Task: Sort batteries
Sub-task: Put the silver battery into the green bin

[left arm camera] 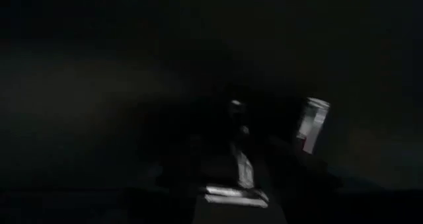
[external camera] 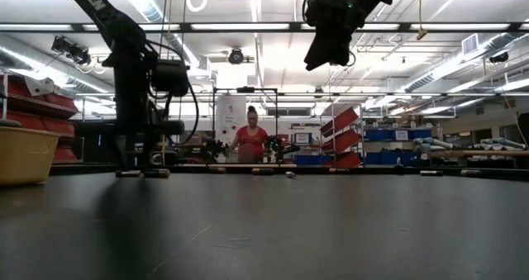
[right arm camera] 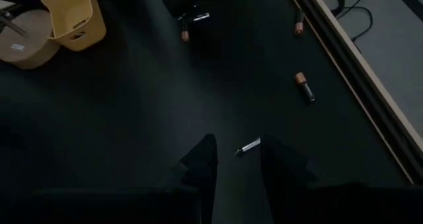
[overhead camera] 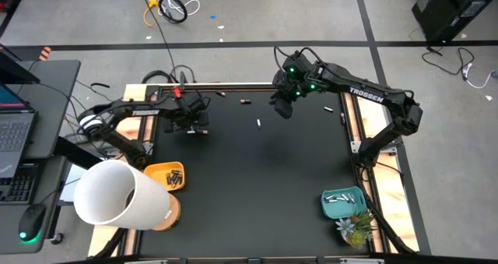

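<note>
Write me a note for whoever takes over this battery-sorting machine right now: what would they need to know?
Left claw: low on the black mat, near its far left corner, with two batteries lying beside it.
Right claw: open, empty, raised above a silver battery.
Done: some dark batteries sit in the yellow bin, silver ones in the teal bin.
Left: several batteries are loose on the mat, including a copper-ended battery near the far edge.
</note>
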Action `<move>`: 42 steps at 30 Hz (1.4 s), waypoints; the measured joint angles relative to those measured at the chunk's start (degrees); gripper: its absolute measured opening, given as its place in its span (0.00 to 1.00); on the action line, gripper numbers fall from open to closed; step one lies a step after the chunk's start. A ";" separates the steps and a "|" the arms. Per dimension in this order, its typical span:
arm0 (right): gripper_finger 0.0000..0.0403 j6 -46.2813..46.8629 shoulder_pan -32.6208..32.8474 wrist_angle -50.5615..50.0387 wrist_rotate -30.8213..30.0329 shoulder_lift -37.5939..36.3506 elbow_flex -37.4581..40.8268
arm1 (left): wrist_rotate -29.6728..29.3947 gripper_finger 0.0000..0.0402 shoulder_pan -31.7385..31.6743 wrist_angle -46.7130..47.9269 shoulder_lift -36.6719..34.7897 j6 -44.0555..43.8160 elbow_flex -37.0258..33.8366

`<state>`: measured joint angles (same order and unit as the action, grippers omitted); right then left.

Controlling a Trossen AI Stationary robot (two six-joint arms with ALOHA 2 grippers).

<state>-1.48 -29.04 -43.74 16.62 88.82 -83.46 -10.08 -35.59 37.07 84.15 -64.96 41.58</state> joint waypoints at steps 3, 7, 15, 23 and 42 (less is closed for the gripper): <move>0.25 0.40 0.00 -0.09 0.02 0.00 0.00 | -0.79 0.46 0.02 -0.47 2.40 0.28 0.19; 0.25 0.84 0.00 -0.28 0.09 0.00 0.00 | -1.01 0.42 0.02 -0.68 3.76 2.18 0.31; 0.25 1.28 0.00 0.02 0.16 0.00 0.00 | -0.82 0.08 0.04 -1.84 3.90 6.49 0.24; 0.25 1.29 0.00 0.00 0.15 0.00 0.00 | -0.22 0.07 0.02 -1.79 3.26 7.87 0.12; 0.25 1.97 0.00 5.09 1.80 0.04 0.00 | -0.77 0.07 3.08 -16.31 -22.29 9.37 0.02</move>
<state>0.49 -29.04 -38.66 18.42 88.86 -83.46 -10.85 -32.52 20.76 61.85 -55.59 41.60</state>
